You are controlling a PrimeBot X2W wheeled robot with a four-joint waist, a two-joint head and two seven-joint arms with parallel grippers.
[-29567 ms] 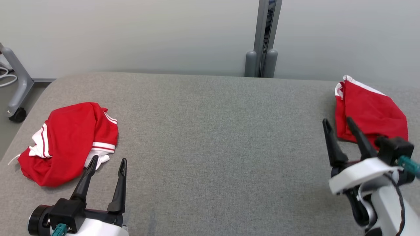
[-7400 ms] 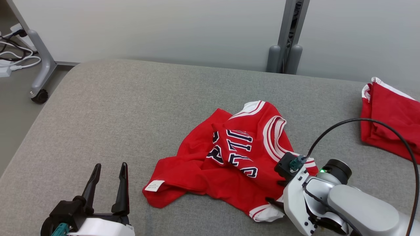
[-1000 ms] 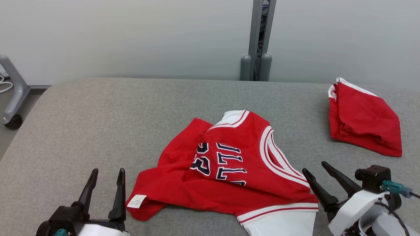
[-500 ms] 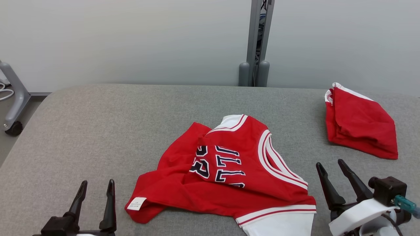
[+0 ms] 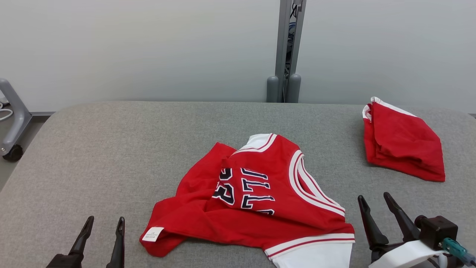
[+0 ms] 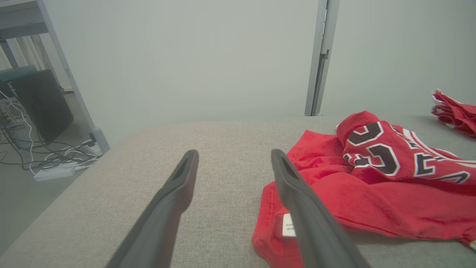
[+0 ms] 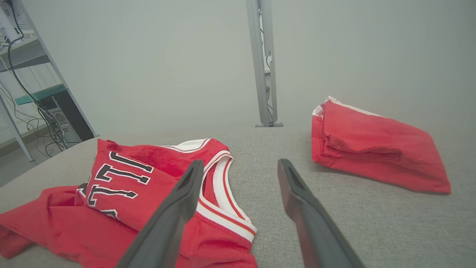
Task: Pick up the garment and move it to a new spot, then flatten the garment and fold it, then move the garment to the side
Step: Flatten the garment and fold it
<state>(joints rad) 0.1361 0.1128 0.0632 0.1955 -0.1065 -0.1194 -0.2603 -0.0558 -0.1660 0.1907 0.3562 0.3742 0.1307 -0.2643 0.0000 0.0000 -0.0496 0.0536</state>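
Both spread empty, the left pincer [image 5: 105, 220] and right pincer [image 5: 373, 196] flank the rumpled jersey [image 5: 275, 156].

The red jersey [image 5: 245, 219] lies crumpled near the middle of the grey padded table [image 5: 111, 149], partly folded over itself. White-and-red trim edges its neck and armhole, dark white-outlined lettering faces up, and a white label [image 5: 152, 234] shows at its near left corner.

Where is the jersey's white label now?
In the head view, the white label lies at the lower-left corner of the jersey, near the left gripper.
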